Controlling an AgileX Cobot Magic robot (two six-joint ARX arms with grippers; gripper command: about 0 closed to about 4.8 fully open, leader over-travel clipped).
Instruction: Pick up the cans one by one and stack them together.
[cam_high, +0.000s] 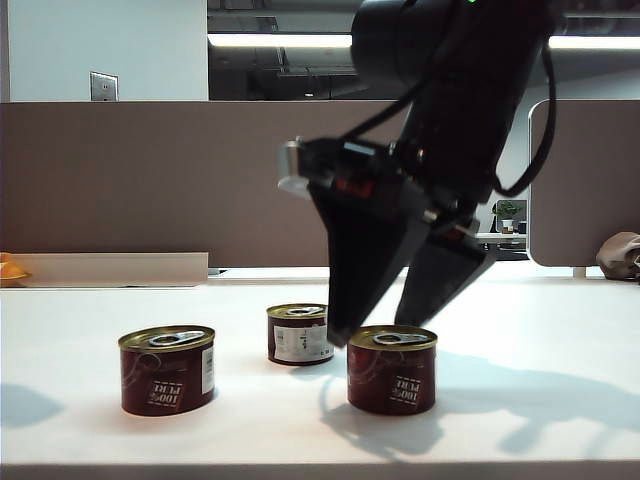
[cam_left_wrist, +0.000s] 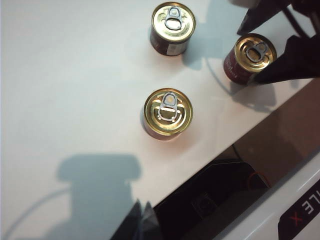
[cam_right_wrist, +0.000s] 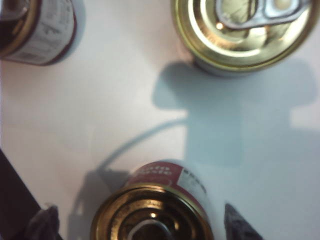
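Three squat cans with dark red labels and gold pull-tab lids stand upright and apart on the white table: a left can (cam_high: 168, 368), a back can (cam_high: 300, 333) and a right can (cam_high: 392, 368). My right gripper (cam_high: 372, 330) points down over the right can, open, with a finger on each side of it. In the right wrist view that can (cam_right_wrist: 152, 210) sits between the fingertips (cam_right_wrist: 235, 222) with a gap on each side. My left gripper (cam_left_wrist: 141, 220) is shut and empty, high above the table's near edge, with the left can (cam_left_wrist: 167, 114) ahead of it.
A low white ledge (cam_high: 110, 268) runs along the back left, with an orange object (cam_high: 10, 268) at its end. A brown partition (cam_high: 150, 180) stands behind the table. The table's front edge (cam_left_wrist: 220, 150) and dark robot base lie close to the left can.
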